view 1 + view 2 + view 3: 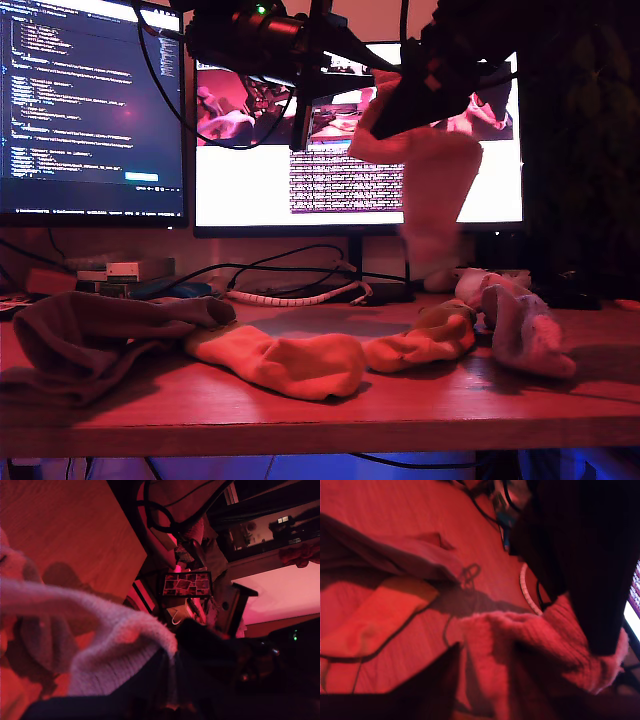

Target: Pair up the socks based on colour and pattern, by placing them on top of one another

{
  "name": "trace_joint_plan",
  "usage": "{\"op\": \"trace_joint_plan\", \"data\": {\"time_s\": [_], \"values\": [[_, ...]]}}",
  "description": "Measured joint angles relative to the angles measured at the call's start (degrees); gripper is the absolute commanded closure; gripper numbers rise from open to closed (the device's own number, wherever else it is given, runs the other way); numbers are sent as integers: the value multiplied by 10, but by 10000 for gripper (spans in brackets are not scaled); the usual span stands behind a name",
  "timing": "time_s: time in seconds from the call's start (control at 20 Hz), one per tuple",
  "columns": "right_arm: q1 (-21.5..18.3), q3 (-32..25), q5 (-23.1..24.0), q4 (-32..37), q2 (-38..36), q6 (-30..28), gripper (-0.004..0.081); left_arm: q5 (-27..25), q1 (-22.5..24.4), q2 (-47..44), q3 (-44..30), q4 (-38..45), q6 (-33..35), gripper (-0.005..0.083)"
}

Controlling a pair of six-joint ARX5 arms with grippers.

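- Clamped on one pale pink fuzzy sock (432, 190), both my first gripper (210, 655) and my second gripper (570, 605) seem to share it: each wrist view shows the ribbed fabric pinched at the jaws, though the dark fingers hide the exact contact
- held high above the desk (300, 410), in front of the white monitor (250, 205), the sock hangs limp; lifting by the cuff lets it fall straight, which I judge readies it for laying flat
- its likely partner, the other pale sock (525, 330), lies crumpled at the exterior view's right, almost beneath the hanging one
- two orange socks (290, 362) sprawl across the middle, touching end to end; dark maroon socks (90, 335) are heaped at the exterior view's left
- no pair looks neatly stacked yet, so I judge the task is at an early stage
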Motion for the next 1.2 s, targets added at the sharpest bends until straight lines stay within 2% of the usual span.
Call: {"op": "trace_joint_plan", "data": {"time_s": [0.15,0.35,0.4,0.45,0.5,0.55,0.7,0.8,0.9,0.95,1.1,1.2], "values": [[0,0,28,0,0,0,782,1,6,0,0,0,6,782],[0,0,30,-1,0,5,760,1,25,0,0,1,7,783],[0,0,31,0,0,22,681,1,28,0,0,1,7,783],[0,0,39,2,0,31,562,1,33,0,0,1,6,783],[0,0,46,5,0,85,443,1,36,0,0,1,4,783],[0,0,47,8,0,85,383,-2,37,0,0,1,4,783],[0,7,49,1,0,350,376,-19,32,0,0,2,-4,783],[0,29,37,1,0,456,359,-26,28,0,0,3,-6,783],[0,51,19,9,-1,513,343,-26,27,0,0,4,-7,783],[1,55,13,10,-3,523,341,-26,26,0,0,4,-9,783],[12,55,13,9,-4,528,341,-23,26,0,0,13,-21,783],[21,55,12,13,-4,528,341,-3,25,0,0,27,-36,783]]}}
